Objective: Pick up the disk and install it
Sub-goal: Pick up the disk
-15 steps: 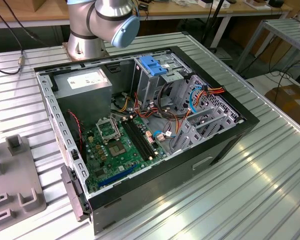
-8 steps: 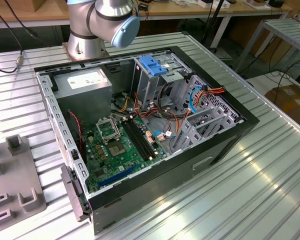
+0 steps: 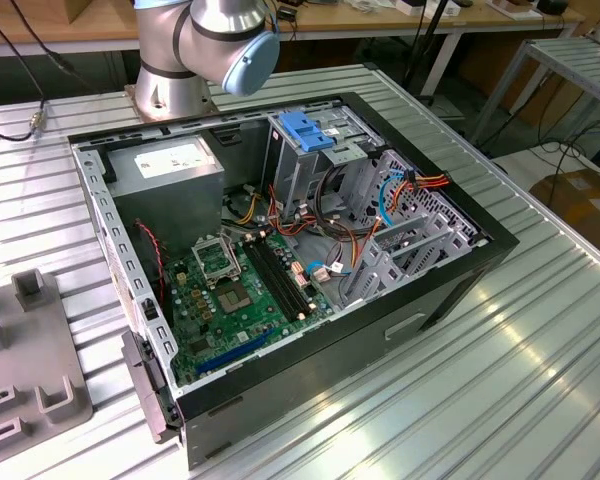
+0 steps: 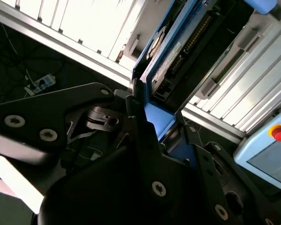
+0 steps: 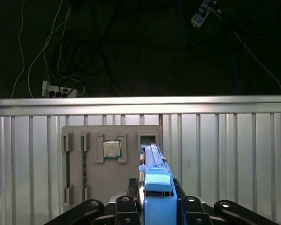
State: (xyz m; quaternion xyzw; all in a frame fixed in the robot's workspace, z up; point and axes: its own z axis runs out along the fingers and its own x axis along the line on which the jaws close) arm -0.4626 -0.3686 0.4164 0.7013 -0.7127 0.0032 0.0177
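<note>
Pinched in the tool, the disk was picked up but not yet installed in the drive cage at three o'clock in the case.

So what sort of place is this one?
Probably a robotics lab bench for computer assembly: an open computer case on a slotted aluminium table, a grey parts fixture beside it, cabled workbenches behind.

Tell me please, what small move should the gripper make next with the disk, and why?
Probably a short sideways move away from the grey fixture towards the case. In the first wrist view the gripper is shut on the disk, held on edge and well above the fixture's empty slot, so swinging now shouldn't catch it.
</note>
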